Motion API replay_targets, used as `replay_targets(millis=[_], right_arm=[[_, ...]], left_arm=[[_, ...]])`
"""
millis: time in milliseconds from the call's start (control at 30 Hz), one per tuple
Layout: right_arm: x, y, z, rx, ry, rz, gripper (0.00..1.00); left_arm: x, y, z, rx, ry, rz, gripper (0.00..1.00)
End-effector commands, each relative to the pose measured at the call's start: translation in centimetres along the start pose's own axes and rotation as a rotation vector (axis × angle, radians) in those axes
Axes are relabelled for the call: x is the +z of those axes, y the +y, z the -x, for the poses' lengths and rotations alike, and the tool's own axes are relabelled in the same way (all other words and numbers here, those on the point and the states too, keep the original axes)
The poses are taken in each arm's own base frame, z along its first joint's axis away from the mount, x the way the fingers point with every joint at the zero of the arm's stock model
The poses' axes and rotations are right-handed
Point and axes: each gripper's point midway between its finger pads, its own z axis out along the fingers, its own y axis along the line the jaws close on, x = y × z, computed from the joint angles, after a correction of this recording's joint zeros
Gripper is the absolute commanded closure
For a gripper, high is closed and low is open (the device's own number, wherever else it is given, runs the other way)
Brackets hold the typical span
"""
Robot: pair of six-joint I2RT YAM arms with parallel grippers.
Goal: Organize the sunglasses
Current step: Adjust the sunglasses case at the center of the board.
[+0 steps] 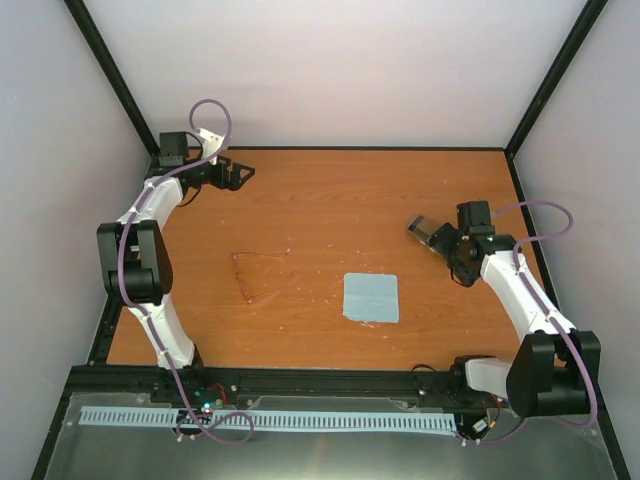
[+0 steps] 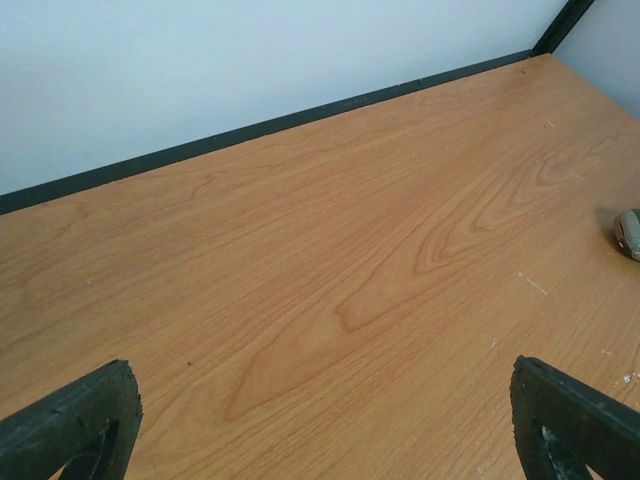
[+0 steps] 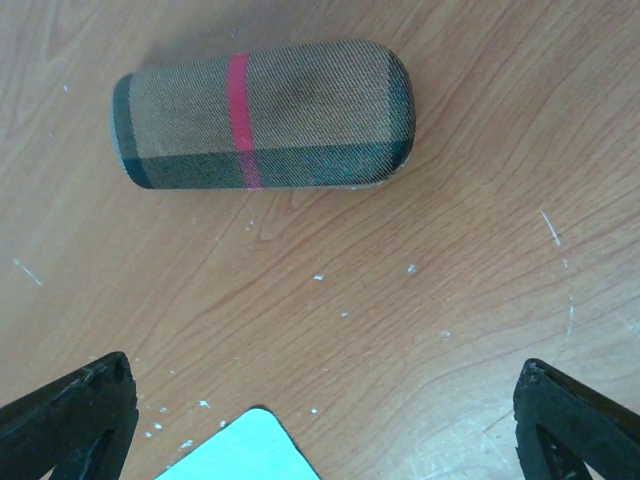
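Right tool [image 3: 320, 370] wide; sunglasses [image 1: 260, 257] well apart

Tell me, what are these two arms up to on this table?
Nothing is being held right now. The right gripper is poised open close to the plaid glasses case near the table's right side, not touching it. The left gripper is open over bare wood at the far left corner. The sunglasses lie untouched left of the middle, with a pale blue cloth to their right.
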Motion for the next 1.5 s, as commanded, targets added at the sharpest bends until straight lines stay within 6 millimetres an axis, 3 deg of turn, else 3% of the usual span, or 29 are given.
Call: replay_targets(millis=[0, 267, 533, 867, 1167, 1467], right_arm=[[-0.2, 0.7, 0.2, 0.111, -0.035, 0.065, 0.00], [0.4, 2.7, 0.8, 0.352, -0.020, 0.165, 0.00], [2.1, 5.1, 3.4, 0.591, -0.054, 0.231, 0.06], [6.6, 8.4, 5.0, 0.677, 0.024, 0.243, 0.03], [8.2, 11.4, 7.9, 0.685, 0.019, 0.252, 0.01], [11.0, 12.0, 6.8, 0.714, 0.126, 0.191, 0.00]], left_arm=[[0.5, -0.3, -0.6, 0.014, 0.013, -0.027, 0.01], [0.5, -0.4, -1.0, 0.017, 0.013, -0.028, 0.01], [0.3, -0.3, -2.3, -0.001, 0.029, -0.024, 0.00], [-0.6, 1.2, -2.4, 0.001, 0.020, 0.000, 0.01], [-0.5, 2.7, -3.3, -0.020, 0.034, 0.002, 0.01], [0.2, 4.6, -3.0, -0.006, 0.030, 0.020, 0.00]])
